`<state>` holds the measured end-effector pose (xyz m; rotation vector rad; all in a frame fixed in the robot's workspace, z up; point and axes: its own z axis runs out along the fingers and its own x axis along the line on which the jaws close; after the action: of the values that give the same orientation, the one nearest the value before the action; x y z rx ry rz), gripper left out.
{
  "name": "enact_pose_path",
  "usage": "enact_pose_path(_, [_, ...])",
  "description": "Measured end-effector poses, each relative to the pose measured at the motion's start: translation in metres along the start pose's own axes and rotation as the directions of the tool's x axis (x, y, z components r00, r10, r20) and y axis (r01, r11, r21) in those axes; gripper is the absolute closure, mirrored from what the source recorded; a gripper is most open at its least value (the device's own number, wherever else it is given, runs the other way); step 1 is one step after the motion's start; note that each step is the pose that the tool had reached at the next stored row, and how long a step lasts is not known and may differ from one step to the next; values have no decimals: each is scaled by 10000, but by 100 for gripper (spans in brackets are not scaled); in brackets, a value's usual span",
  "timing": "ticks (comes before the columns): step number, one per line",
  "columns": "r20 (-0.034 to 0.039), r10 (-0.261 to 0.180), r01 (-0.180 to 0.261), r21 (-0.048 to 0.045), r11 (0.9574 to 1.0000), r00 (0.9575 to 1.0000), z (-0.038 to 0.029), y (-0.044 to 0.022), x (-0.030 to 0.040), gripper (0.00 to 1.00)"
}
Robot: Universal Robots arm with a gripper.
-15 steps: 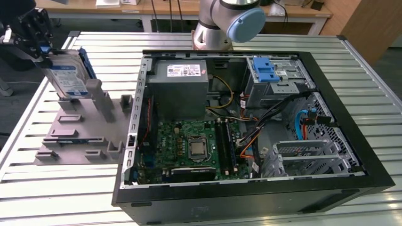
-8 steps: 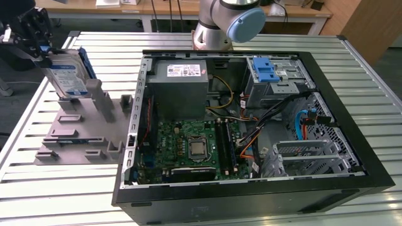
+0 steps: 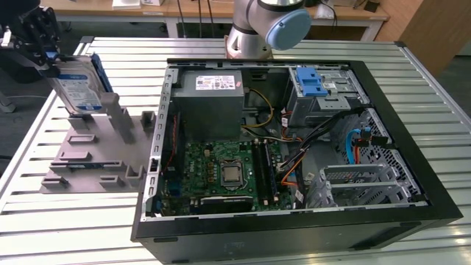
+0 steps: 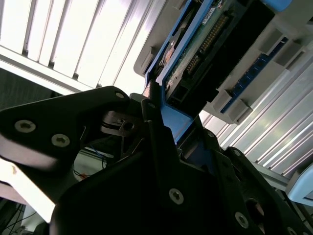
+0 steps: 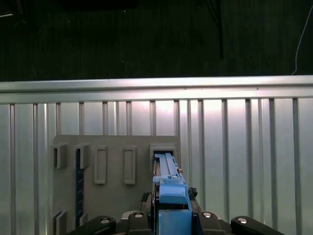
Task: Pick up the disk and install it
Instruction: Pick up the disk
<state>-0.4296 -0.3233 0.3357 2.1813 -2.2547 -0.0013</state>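
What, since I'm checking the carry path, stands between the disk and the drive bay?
The computer case's side wall and the power supply lie between the disk, held upright by the pincer at the stand, and the drive bay; above them nothing visible blocks.

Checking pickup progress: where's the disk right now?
At the exterior view's upper left, the disk stands upright at the grey stand, with the gripper clamped on its top end.

A shiny counter (image 3: 66,221) made of metal strips. Behind it stand pale wooden desks (image 3: 198,12). The floor (image 3: 19,118) is dark.
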Motion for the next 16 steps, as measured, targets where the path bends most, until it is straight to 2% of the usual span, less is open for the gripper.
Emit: enact_pose_path(16, [0,0,0,0,10000,10000,-85,1,-5,64])
